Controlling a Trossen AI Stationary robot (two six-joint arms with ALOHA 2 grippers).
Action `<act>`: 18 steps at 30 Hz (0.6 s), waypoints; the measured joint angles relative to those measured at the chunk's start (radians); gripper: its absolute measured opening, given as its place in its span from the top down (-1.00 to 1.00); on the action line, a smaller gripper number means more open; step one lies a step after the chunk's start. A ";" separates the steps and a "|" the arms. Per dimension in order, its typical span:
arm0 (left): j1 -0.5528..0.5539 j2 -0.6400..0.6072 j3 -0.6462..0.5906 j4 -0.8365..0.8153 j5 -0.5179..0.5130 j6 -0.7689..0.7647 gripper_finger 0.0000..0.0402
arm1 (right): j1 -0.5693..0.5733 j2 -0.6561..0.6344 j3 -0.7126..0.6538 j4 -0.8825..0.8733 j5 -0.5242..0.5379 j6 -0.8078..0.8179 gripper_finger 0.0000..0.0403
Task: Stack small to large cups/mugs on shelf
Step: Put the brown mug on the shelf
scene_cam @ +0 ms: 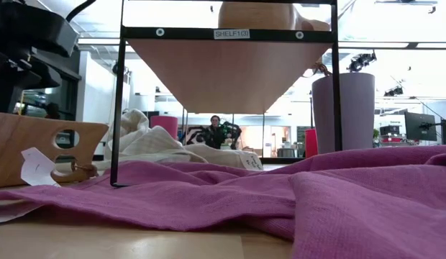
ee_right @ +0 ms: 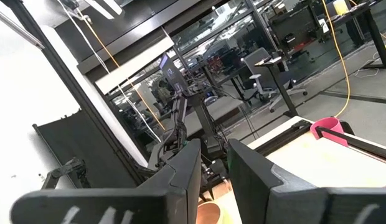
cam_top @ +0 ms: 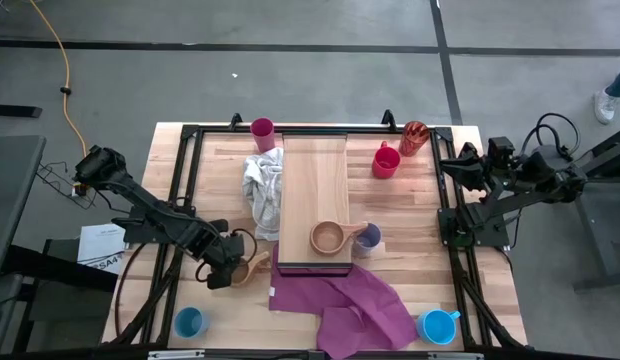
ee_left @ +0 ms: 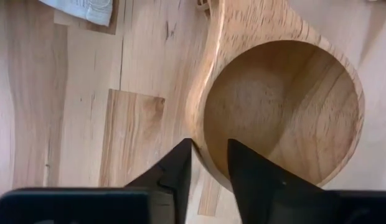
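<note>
**Thin grip on a wooden cup's rim**

My left tool (ee_left: 208,163) straddles the rim of a wooden cup (ee_left: 281,109) on the worktop (cam_top: 215,200), lower left in the overhead view; whether it is clenched yet, I cannot tell. The shelf (cam_top: 313,185) sits centre. Such a shallow pinch could let the cup twist or slip during lifting. My right tool (ee_right: 213,163) waits, unclenched, at the right edge.

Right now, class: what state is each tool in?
Left tool: fingers astride the wooden cup's rim; grip cannot be told.
Right tool: open, empty, parked at the table's right side.
</note>
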 joint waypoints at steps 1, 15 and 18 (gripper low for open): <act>0.000 0.000 0.000 0.000 0.000 0.000 0.65 | 0.000 0.000 0.000 0.000 0.000 0.000 0.64; 0.000 0.000 0.000 0.016 0.009 -0.008 0.97 | 0.000 0.000 0.000 0.000 0.000 0.000 0.64; 0.000 0.000 0.000 0.016 0.028 -0.018 0.96 | 0.000 0.000 0.000 0.000 0.000 0.000 0.64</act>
